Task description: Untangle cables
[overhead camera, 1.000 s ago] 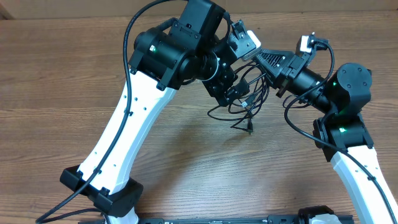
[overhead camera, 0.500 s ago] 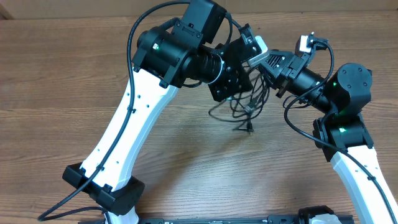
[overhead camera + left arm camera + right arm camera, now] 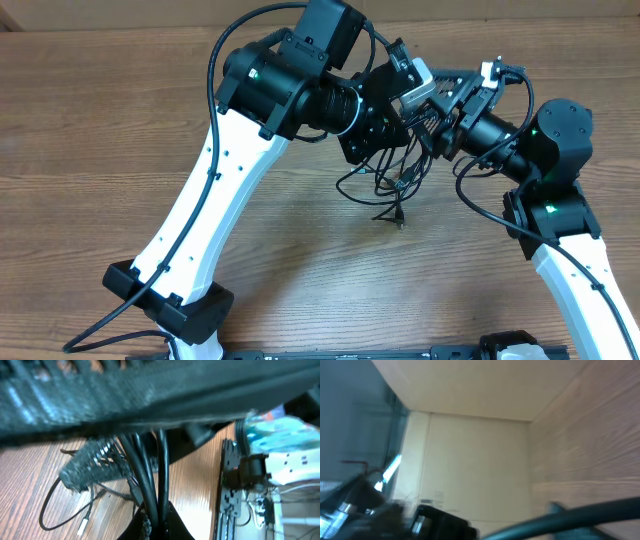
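The cables [image 3: 393, 178] are thin black cords hanging in a tangle between the two arms, with one plug end [image 3: 400, 222] hanging above the wooden table [image 3: 100, 150]. My left gripper [image 3: 390, 135] is shut on the top of the tangle. In the left wrist view, three cords [image 3: 150, 470] run up out of my pinched left gripper [image 3: 157, 514], and a loop [image 3: 50, 510] hangs above the table. My right gripper [image 3: 435, 95] is just right of the left one, with its fingers spread beside the cords. The right wrist view is blurred and shows only one dark cord [image 3: 580, 512].
The arms' thicker black wires [image 3: 215, 70] [image 3: 470, 200] arc over the left arm and loop beside the right arm. A wall [image 3: 470, 460] borders the table's far edge. Both arm bases stand at the near edge, and equipment [image 3: 245, 485] stands beyond the table's side.
My left gripper moved right into the tangle and closed on the cords. My right gripper, shut a second ago, has spread its fingers. The bundle shifted slightly.
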`<state>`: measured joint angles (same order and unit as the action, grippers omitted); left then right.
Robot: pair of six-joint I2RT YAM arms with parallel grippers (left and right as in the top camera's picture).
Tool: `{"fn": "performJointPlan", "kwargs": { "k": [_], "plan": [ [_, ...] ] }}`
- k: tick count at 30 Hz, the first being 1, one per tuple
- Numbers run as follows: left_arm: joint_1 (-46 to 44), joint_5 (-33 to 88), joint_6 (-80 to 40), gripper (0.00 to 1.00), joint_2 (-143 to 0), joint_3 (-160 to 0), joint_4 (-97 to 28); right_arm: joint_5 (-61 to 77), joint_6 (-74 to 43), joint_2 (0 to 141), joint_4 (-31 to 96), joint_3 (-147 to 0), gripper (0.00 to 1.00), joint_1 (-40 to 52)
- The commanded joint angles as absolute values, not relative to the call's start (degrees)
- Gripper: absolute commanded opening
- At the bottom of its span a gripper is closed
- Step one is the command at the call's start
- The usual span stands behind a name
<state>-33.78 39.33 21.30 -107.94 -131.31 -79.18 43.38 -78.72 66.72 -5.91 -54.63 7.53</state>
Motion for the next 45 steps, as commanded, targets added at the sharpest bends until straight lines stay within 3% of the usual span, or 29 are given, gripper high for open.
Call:
{"fn": "performJointPlan", "kwargs": {
  "k": [1,17,31,35,45],
  "plan": [
    [-33.04,45.78,18.57,0.04,-107.39,-132.64,-77.65,42.02,-72.51,66.67,-2.59,-55.13,1.0,7.31],
    [-25.08,51.68,15.79,0.04,-99.7,-132.66,-76.36,29.21,-62.43,67.11,18.52,-55.13,1.0,7.27],
    [-22.5,41.34,6.24,0.04,-99.31,-132.64,-74.32,40.64,-45.01,67.11,20.08,-55.13,1.0,7.38],
    [-23.0,43.4,-0.08,0.04,-99.31,-132.64,-70.72,42.39,-45.1,67.11,19.94,-55.13,1.0,7.4],
    [-27.22,44.84,-0.54,0.04,-99.31,-132.64,-70.0,42.0,-45.32,67.13,18.5,-55.13,1.0,7.44]
  ]
}}
